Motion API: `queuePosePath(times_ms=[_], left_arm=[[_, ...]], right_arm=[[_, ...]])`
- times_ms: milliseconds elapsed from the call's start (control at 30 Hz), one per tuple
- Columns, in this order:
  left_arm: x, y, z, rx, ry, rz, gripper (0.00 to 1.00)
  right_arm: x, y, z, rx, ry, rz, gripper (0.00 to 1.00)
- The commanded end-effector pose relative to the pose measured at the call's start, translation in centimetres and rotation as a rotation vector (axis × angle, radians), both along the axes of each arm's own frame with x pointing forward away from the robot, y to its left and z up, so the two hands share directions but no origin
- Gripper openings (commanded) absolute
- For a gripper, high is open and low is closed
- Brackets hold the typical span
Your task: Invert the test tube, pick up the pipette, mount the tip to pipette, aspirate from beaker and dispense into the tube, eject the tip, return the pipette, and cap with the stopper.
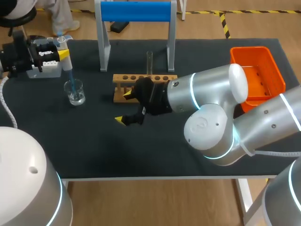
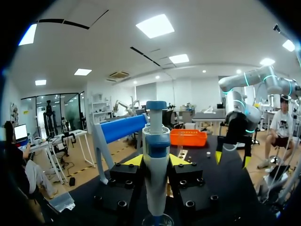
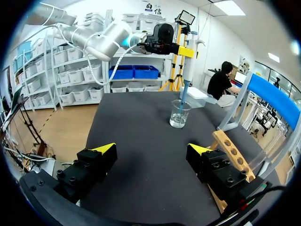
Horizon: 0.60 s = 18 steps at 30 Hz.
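Dipping into beaker [image 1: 75, 92], pipette [image 3: 189, 66] clamped in left tool [image 1: 64, 50].

Clear glass beaker [image 1: 75, 92], wooden rack [image 1: 143, 79]

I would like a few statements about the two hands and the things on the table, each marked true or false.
1. The left hand holds the pipette with its tip dipped in the beaker. True.
2. The right hand is shut on the test tube. False: it is open and empty, beside the wooden rack.
3. The test tube stands upright in the wooden rack. True.
4. The orange basket sits next to the beaker. False: it is at the table's far right, well apart from the beaker.
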<state>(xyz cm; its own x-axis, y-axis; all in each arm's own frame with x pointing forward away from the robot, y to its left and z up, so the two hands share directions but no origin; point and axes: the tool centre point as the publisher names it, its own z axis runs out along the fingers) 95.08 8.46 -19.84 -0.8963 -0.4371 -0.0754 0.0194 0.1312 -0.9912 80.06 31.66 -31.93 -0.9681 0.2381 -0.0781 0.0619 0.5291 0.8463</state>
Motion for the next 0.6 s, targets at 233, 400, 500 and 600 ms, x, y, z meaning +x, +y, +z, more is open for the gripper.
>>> queuePosePath(times_ms=[233,400,500,600], left_arm=[[0.0,0.0,0.0,-0.001,-0.002,0.001,0.00],[0.0,0.0,0.0,-0.001,-0.002,0.001,0.00],[0.0,0.0,0.0,-0.001,-0.002,0.001,0.00],[0.0,0.0,0.0,-0.001,-0.002,0.001,0.00]], right_arm=[[-0.6,-1.4,1.9,0.017,-0.002,-0.010,1.00],[-1.1,-2.9,3.5,0.019,0.021,-0.002,1.00],[-1.5,-3.4,4.8,0.007,0.022,0.038,1.00],[-1.9,-3.9,6.4,-0.006,0.005,0.079,1.00]])
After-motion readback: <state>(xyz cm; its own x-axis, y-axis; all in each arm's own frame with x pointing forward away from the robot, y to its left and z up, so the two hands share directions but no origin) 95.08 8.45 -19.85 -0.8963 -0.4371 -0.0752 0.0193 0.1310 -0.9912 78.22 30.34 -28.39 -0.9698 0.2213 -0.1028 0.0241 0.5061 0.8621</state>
